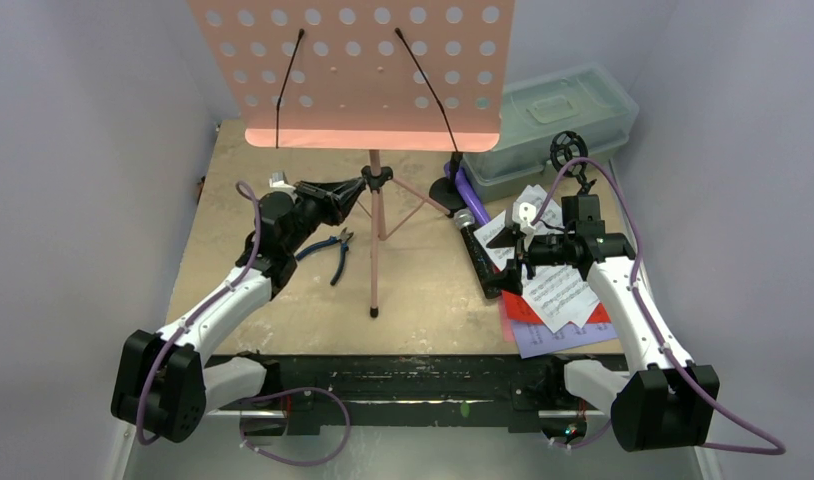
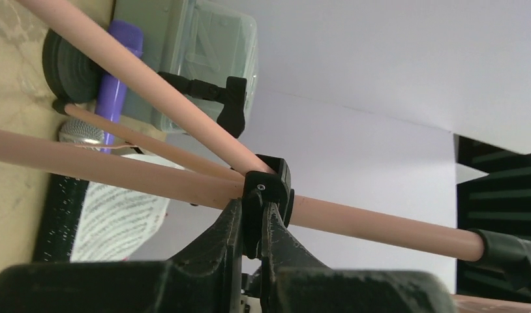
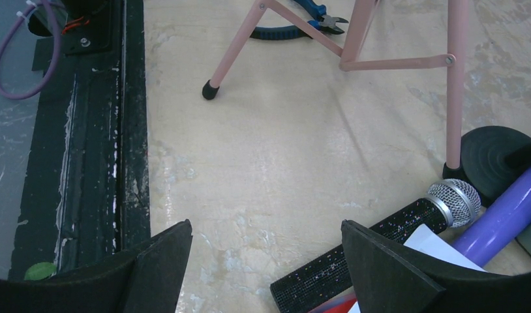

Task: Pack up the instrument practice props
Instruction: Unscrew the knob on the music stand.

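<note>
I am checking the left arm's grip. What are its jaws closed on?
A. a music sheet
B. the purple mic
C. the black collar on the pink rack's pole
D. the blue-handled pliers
C: the left wrist view shows the left gripper with its jaws shut around the black collar of the pink rack, where its legs meet the pole.

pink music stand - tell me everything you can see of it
The pink music stand stands upright on the tan table: a slim pole, three spread legs with black feet, and a wide perforated panel on top with two black wire page holders. The left arm's fingers are closed on the black collar where the legs meet the pole.
</note>
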{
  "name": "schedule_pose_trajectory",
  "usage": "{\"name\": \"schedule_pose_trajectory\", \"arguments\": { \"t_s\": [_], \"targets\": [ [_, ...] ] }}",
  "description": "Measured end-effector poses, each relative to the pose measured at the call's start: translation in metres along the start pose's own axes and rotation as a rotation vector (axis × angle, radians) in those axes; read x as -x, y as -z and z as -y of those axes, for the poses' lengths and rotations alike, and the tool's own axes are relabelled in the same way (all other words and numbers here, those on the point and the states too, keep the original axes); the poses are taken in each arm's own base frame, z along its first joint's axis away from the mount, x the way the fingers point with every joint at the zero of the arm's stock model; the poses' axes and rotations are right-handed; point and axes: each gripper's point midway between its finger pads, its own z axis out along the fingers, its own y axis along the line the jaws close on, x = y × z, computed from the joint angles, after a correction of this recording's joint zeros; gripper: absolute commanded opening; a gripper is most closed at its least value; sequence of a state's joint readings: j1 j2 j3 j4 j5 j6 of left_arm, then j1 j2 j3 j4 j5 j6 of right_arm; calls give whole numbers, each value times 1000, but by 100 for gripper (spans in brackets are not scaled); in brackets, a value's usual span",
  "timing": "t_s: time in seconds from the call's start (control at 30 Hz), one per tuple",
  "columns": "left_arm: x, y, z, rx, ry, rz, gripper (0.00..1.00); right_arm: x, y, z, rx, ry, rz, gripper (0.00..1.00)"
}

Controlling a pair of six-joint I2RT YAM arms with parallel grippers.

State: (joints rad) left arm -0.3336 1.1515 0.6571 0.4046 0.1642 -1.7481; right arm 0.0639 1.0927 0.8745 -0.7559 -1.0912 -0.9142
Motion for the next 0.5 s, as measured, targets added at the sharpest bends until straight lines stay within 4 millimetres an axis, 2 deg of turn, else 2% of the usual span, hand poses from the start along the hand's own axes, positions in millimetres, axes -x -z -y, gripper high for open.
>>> {"name": "schedule_pose_trajectory", "arguments": {
  "t_s": [0.13, 0.23, 0.3, 0.47, 0.5],
  "targets": [
    [0, -1, 1, 10, 103, -3, 2, 0, 0, 0, 0, 3, 0, 88],
    [0, 0, 2, 12, 121, -2, 23, 0, 0, 0, 0, 3, 0, 88],
    [0, 0, 0, 12, 121, 0, 32, 0, 0, 0, 0, 4, 0, 88],
    [1, 8, -2, -8, 90, 6, 42, 0, 0, 0, 0, 7, 0, 89],
    [1, 11, -3, -10, 73, 9, 49, 0, 0, 0, 0, 7, 0, 89]
  ]
}}
